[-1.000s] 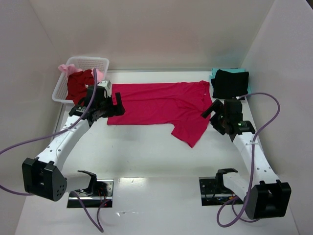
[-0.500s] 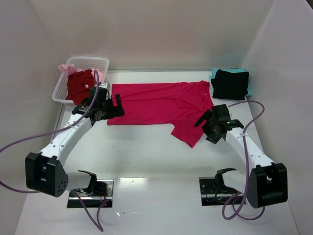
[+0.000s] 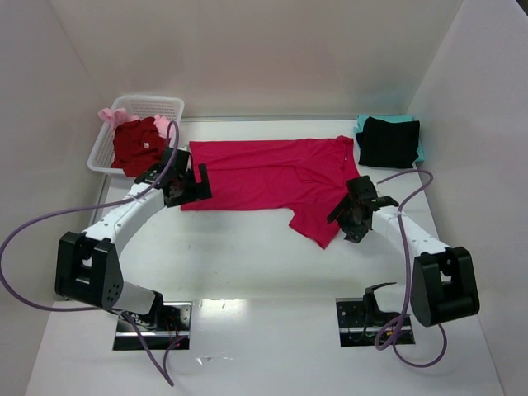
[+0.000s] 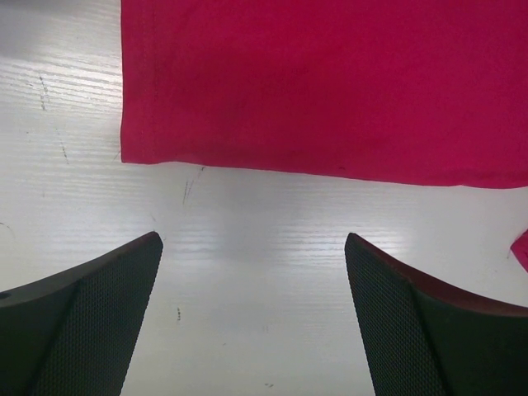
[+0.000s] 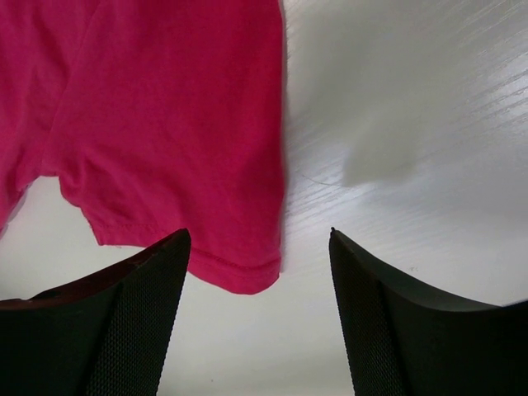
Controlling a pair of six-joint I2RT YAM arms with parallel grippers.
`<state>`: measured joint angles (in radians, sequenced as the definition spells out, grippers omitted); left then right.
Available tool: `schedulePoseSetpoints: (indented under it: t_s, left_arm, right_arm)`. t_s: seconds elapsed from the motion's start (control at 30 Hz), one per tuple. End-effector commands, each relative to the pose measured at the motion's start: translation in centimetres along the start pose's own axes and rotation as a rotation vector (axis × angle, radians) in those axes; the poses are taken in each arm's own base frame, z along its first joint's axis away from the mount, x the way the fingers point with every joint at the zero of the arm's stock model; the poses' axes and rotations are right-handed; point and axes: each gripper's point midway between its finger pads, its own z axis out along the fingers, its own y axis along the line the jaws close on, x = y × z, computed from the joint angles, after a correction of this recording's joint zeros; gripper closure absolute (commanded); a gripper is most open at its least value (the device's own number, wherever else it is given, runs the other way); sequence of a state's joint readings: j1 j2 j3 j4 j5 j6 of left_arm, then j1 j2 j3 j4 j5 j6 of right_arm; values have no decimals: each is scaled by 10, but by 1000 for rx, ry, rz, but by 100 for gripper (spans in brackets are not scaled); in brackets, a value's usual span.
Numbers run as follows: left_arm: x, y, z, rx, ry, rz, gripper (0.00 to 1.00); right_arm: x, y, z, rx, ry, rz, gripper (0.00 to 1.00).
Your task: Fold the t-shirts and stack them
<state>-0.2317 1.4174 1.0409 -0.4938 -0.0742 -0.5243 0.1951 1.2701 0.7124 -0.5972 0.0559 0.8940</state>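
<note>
Since a second ago the right gripper has swung in from beside the folded pile and now sits at the sleeve of the crimson-pink t-shirt, roughly 4 o'clock from the middle of the table. Its fingers are spread, and in the wrist view the sleeve's hem corner lies in the gap between them with nothing pinched. It looks like the left-hand finger overlaps the cloth, but I can't really tell if it touches.

The left gripper has come down a bit. It's also spread wide, over bare table just short of the shirt's bottom hem at 9 o'clock.

The shirt itself is laid out flat across the middle, collar end toward 3 o'clock, one sleeve sticking out toward 5 o'clock.

Further out, a black t-shirt sits folded on top of a teal t-shirt in the 1 o'clock corner. At 10 o'clock the white basket holds a dark red t-shirt and a pale pink t-shirt, both bunched up.
</note>
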Motion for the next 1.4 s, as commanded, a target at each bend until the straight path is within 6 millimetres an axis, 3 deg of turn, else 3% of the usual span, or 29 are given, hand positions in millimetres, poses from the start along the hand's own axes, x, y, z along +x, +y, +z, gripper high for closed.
schedulePoseSetpoints:
  t_s: [0.0,0.2,0.47,0.97,1.13,1.37]
  left_arm:
    - [-13,-2,4,-14,-35,-19,1]
    - [-7,10,20,-70,8,-39,1]
    - [-8,46,34,-198,18,-125,1]
    - [-3,62,50,-294,21,-158,1]
    - [-7,60,56,-293,19,-159,1]
    - [-9,59,57,-293,19,-159,1]
  right_arm:
    - [-2,-3,9,35,-17,-4,27]
    - [1,3,16,18,-20,-11,30]
    - [1,8,17,-11,-19,-18,27]
    - [4,0,29,40,-6,-22,25]
    - [4,5,35,31,-8,-21,32]
    - [7,11,42,35,3,-39,50]
